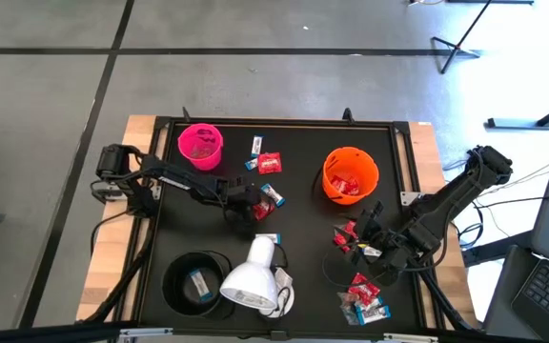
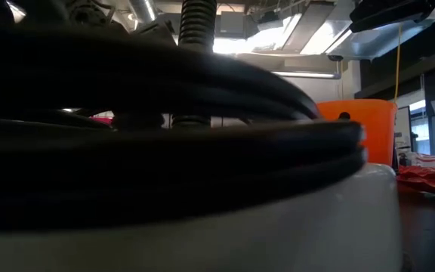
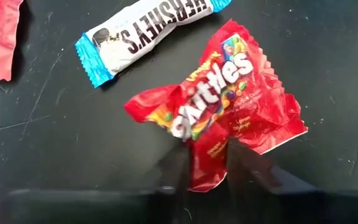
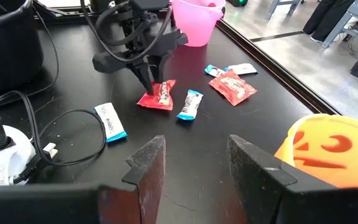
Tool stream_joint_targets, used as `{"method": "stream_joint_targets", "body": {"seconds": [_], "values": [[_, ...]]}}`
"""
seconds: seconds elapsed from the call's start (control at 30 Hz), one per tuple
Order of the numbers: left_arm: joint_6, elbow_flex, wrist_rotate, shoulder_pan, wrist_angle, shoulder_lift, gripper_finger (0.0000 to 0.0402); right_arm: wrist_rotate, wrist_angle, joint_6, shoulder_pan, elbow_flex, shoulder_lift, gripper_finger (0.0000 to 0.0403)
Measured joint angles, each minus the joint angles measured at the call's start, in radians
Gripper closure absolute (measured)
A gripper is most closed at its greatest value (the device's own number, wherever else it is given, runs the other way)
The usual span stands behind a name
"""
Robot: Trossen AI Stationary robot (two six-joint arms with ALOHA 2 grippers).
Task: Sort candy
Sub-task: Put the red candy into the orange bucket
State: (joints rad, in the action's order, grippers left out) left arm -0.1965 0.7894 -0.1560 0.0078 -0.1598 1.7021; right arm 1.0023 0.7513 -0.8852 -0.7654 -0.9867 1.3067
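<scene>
The left gripper is standing at the centre of the black table mat, its two dark fingers closing on the lower corner of a red crinkly Skittles packet that is lying flat on the mat; the pinch is catching only a fold of wrapper. A slim white-and-blue wrapped bar is lying just beside that packet, apart from it, and another red packet is resting nearer the pink plastic cup. The right gripper is waiting over the right side of the mat with its fingers parted and nothing between them, a loose heap of red wrapped sweets lying near it and the orange pumpkin-faced cup standing beyond. A black cup holding one wrapped bar and a white lamp head with its black cable are occupying the near-left part of the mat.

Likely hazards: the slick wrapper is apt to slide out of so shallow a corner grip once lifted; the packet may swing and drop short of its cup; the fingertips may drag across the mat and nudge the neighbouring bar; the lamp's cable, lying near the travel path, could snag the arm.
</scene>
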Motion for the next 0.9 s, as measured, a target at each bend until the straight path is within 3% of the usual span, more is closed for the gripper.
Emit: {"method": "stream_joint_targets", "body": {"seconds": [0.13, 0.37, 0.57, 0.9], "values": [[-0.004, -0.006, 0.005, -0.002, -0.028, -0.066, 0.0392, 0.000, 0.000, 0.000, 0.000, 0.000, 0.000, 0.0233], [-0.004, -0.005, -0.064, -0.002, -0.019, -0.256, 0.0399, 0.000, -0.001, 0.000, 0.000, 0.000, 0.000, 0.0233], [0.008, -0.003, -0.182, -0.011, -0.006, -0.397, 0.0400, 0.013, -0.003, 0.000, 0.000, 0.000, 0.000, 0.0233], [0.019, -0.003, -0.216, -0.011, 0.111, -0.453, 0.0401, 0.182, -0.049, 0.000, 0.012, 0.000, 0.000, 0.0233]]}}
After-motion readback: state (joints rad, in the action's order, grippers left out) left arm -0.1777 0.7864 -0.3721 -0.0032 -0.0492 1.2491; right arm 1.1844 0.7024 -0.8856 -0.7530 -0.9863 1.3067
